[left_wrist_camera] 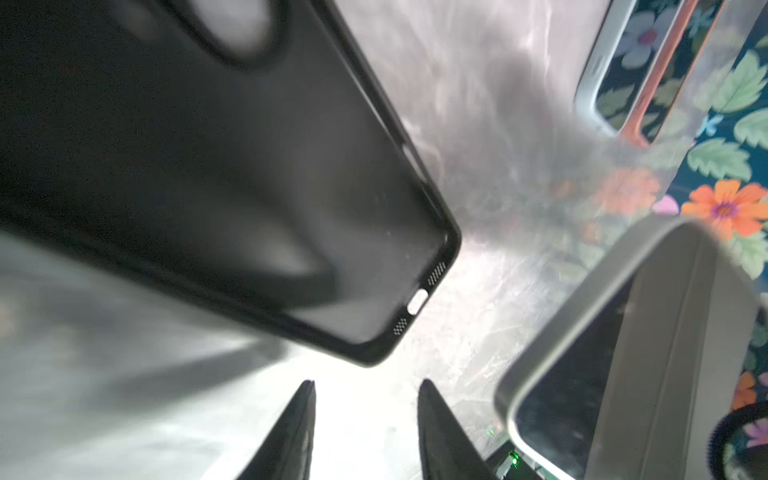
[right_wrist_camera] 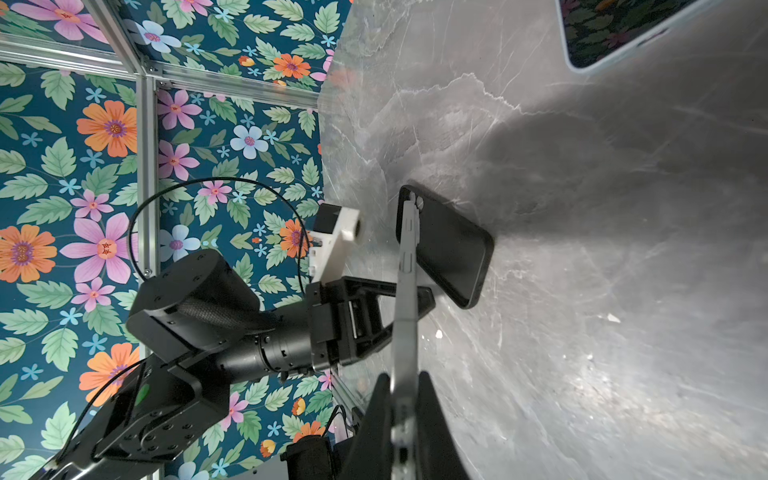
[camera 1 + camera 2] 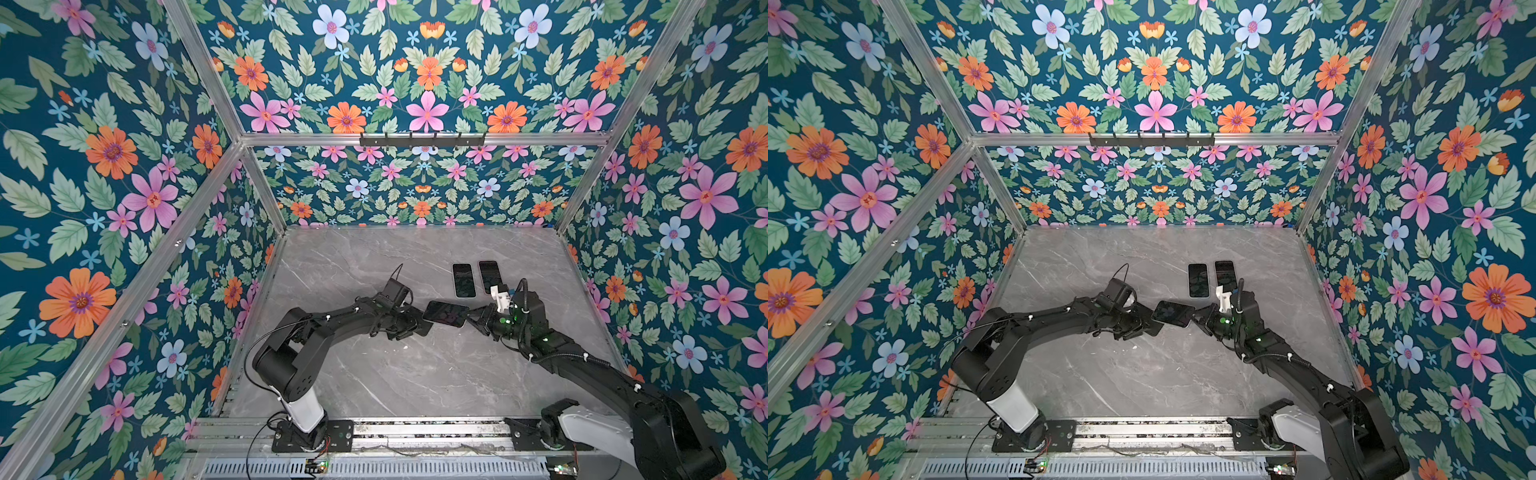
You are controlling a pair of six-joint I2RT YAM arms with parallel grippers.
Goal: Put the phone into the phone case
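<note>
The phone (image 3: 446,313) is a dark-screened slab with a grey rim, held off the table and seen edge-on in the right wrist view (image 2: 405,270). My right gripper (image 2: 403,376) is shut on its end. The black phone case (image 2: 451,249) lies tilted just beneath the phone, hollow side up, with its port end (image 1: 415,301) just past my left fingertips. My left gripper (image 1: 365,386) is open, with only bare table between its fingers. In both top views the two grippers (image 3: 417,328) (image 3: 1197,316) meet at the phone (image 3: 1173,313), and the case is mostly hidden.
Two more phones (image 3: 464,280) (image 3: 489,276) lie side by side, screens up, on the grey marble table (image 3: 415,374) just behind the right gripper. Flowered walls on an aluminium frame (image 3: 266,195) close in the table on three sides.
</note>
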